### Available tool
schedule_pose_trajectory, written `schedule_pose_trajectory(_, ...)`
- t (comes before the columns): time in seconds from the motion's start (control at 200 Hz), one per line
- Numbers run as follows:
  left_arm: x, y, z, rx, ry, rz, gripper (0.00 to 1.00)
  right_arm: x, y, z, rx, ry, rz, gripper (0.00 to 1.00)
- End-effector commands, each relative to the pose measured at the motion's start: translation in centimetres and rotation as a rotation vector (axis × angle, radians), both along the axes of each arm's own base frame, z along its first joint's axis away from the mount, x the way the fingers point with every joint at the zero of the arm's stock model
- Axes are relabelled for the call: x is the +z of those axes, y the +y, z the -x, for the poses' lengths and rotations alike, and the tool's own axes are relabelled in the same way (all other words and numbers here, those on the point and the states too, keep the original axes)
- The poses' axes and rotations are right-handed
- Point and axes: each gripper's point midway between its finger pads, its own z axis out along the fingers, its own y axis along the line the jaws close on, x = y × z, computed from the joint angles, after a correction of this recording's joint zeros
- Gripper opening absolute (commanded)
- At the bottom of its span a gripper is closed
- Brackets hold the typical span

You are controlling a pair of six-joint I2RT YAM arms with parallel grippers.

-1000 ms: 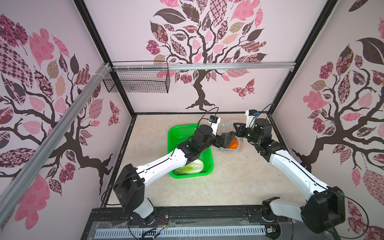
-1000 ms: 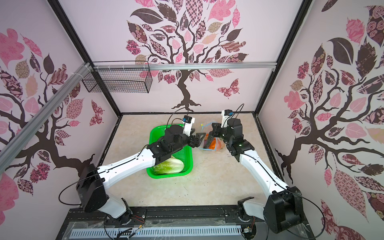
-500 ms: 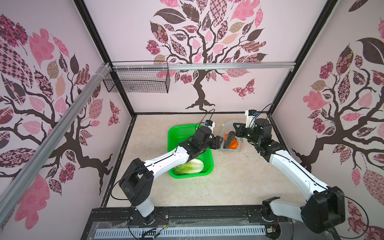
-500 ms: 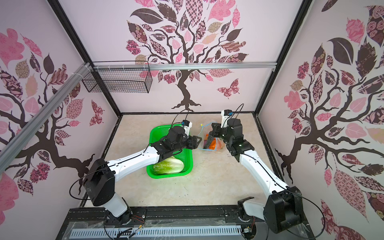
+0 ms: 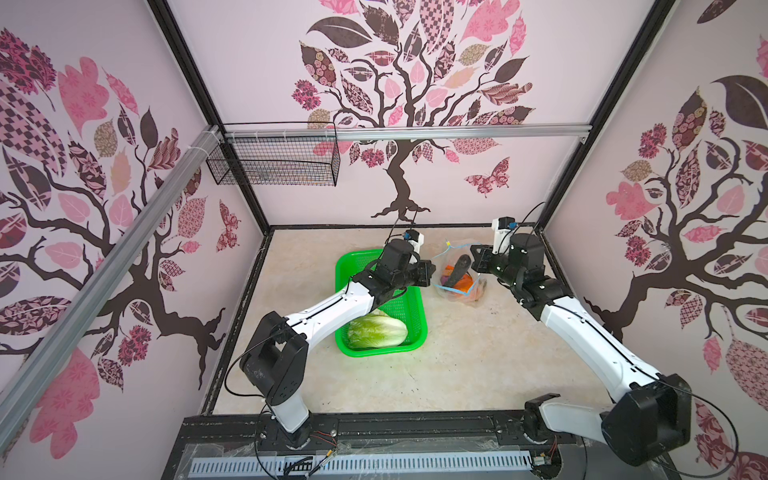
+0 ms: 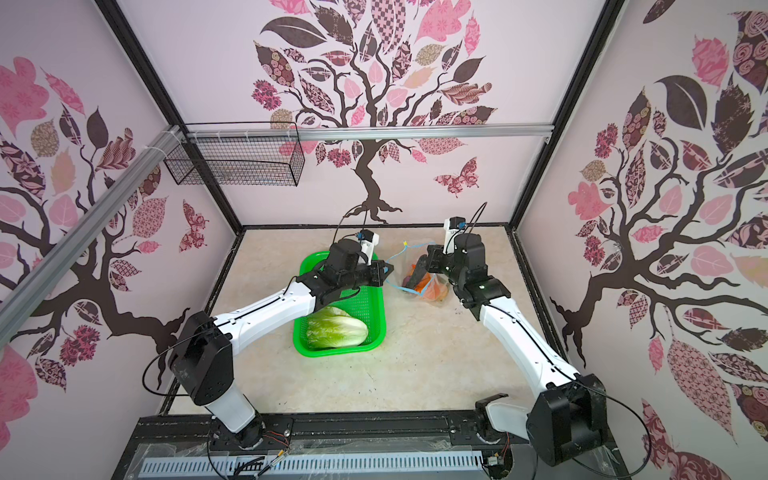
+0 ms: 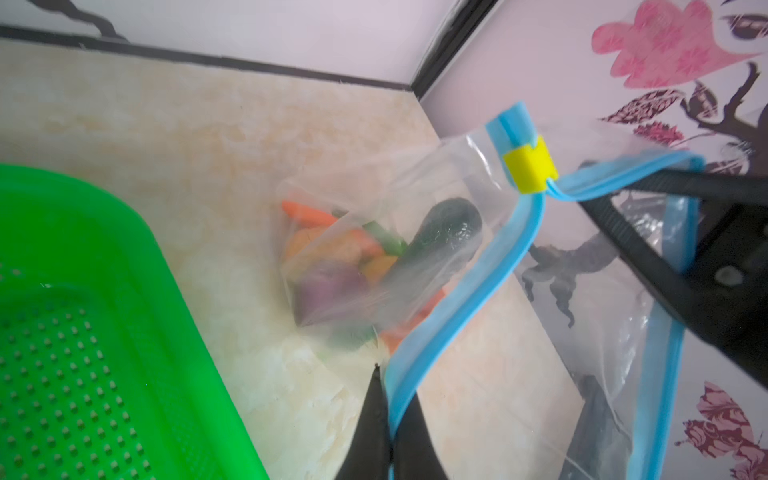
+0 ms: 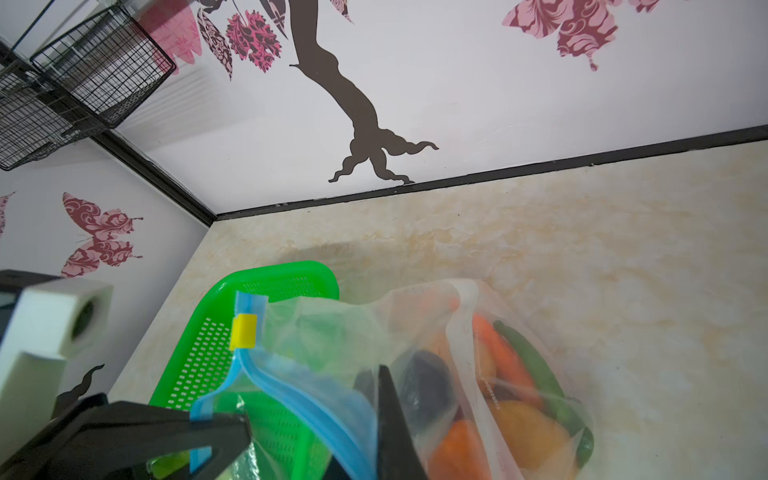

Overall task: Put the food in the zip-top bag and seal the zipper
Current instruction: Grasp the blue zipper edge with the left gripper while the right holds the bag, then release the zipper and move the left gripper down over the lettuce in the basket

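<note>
both hands were clenched on the zipper [image 7: 473, 299] of the zip-top bag [image 5: 457, 278] — the left hand [image 7: 390, 399] on one lip, the right hand [image 8: 386, 386] on the other. we judged this kept the mouth apart for the cabbage [image 5: 376, 330], which lay crosswise in the basket [image 5: 423, 324]. the bag sat on the surface [image 5: 478, 353] just beside the basket — mouth raised, strip strung between the hands.
</note>
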Motion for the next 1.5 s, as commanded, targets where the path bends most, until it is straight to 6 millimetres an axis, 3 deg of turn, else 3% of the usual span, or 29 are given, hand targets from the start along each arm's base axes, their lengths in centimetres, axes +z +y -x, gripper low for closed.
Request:
schedule_pose_trajectory(0.0, 7.4, -0.5, -0.4, -0.027, -0.139, 0.067, 0.00, 0.8, -1.2, 0.4, -0.047, 0.038, 0.045, 0.00)
schedule_pose_trajectory(0.135, 9.5, -0.8, -0.4, -0.039, -0.173, 0.089, 0.00, 2.0, -2.2, 1.4, -0.085, 0.025, 0.054, 0.00)
schedule_pose_trajectory(0.21, 9.6, -0.6, -0.7, -0.024, -0.183, 0.086, 0.00, 2.6, -2.6, 2.0, -0.100, 0.003, 0.050, 0.00)
schedule_pose_trajectory(0.34, 7.6, -0.1, -2.1, 0.031, -0.169, 0.035, 0.00, 1.1, -2.5, 1.6, -0.097, 0.039, 0.063, 0.00)
schedule_pose_trajectory(0.47, 4.7, -2.0, -2.7, -0.047, -0.065, -0.020, 0.00, -1.5, -1.5, 0.5, -0.055, 0.131, 0.090, 0.00)
schedule_pose_trajectory(0.54, 4.8, -2.9, -2.2, -0.099, -0.043, -0.004, 0.00, -1.7, -0.9, 0.3, -0.025, 0.153, 0.081, 0.00)
schedule_pose_trajectory(0.61, 5.7, -2.8, -2.0, -0.105, -0.063, 0.012, 0.00, -0.6, -0.5, 0.5, -0.005, 0.119, 0.058, 0.00)
schedule_pose_trajectory(0.835, 8.9, -1.1, -2.3, -0.045, -0.164, -0.005, 0.00, 6.5, -0.7, 2.7, 0.006, -0.080, -0.027, 0.00)
schedule_pose_trajectory(0.985, 9.1, -0.3, -2.9, -0.001, -0.171, 0.016, 0.00, 7.7, -0.8, 3.7, 0.012, -0.126, -0.054, 0.00)
schedule_pose_trajectory(1.095, 8.0, -0.5, -3.4, 0.006, -0.149, 0.026, 0.00, 6.2, -0.9, 3.2, 0.000, -0.100, -0.039, 0.00)
schedule_pose_trajectory(1.31, 3.3, -1.8, -4.7, -0.015, -0.072, -0.045, 0.00, 1.6, 0.0, 1.4, 0.023, 0.025, -0.014, 0.00)
schedule_pose_trajectory(1.39, 1.3, -2.0, -5.2, -0.022, -0.031, -0.082, 0.13, 0.5, 0.1, 1.0, 0.026, 0.052, -0.003, 0.00)
schedule_pose_trajectory(1.495, 0.5, -2.1, -5.0, -0.044, 0.023, -0.105, 0.53, -0.3, 0.2, 0.6, 0.026, 0.069, 0.006, 0.00)
